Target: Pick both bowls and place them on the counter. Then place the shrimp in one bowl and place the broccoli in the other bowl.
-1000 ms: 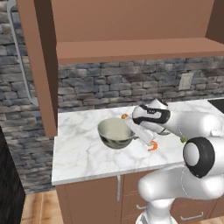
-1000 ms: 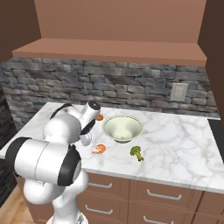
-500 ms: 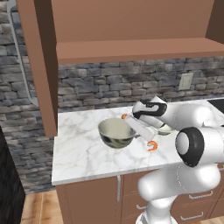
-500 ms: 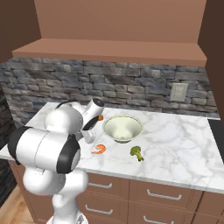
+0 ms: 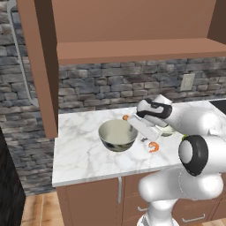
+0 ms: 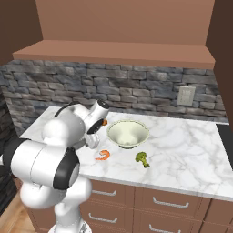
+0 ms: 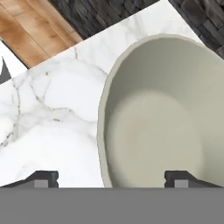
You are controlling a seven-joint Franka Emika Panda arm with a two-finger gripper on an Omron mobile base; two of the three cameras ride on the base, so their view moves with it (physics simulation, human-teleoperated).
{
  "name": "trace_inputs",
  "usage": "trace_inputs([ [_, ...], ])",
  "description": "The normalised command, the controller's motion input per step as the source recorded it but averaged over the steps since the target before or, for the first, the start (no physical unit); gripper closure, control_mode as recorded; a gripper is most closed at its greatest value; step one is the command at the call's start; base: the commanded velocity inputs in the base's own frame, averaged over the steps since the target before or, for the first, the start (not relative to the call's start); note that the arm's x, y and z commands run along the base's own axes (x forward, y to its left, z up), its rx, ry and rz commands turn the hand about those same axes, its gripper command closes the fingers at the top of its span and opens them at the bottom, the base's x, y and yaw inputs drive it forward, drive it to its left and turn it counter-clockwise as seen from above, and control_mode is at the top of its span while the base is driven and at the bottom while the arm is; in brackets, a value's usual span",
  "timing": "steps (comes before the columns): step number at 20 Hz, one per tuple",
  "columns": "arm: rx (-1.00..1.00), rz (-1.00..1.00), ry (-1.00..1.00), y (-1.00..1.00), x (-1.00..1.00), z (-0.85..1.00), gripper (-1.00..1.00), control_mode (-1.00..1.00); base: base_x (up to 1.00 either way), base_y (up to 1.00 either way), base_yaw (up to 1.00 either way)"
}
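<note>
Left base view: larger grey-green bowl upright on the marble surface, shrimp just to its right near the front edge, smaller bowl half-hidden behind the arm.

Right base view: smaller bowl mid-surface – shrimp near-left of it, broccoli near-right, both apart from it.

Hand view: tool spread wide, straddling the larger bowl's rim, holding nothing.
</note>
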Motion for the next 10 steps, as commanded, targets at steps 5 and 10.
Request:
trace_inputs([
  [5, 0.00, -0.04, 0.00, -0.21, -0.43, 0.20, -1.00, -1.00, 0.00, 0.00, 0.00],
  [10, 0.00, -0.09, 0.00, -0.29, -0.44, 0.07, -1.00, -1.00, 0.00, 0.00, 0.00],
])
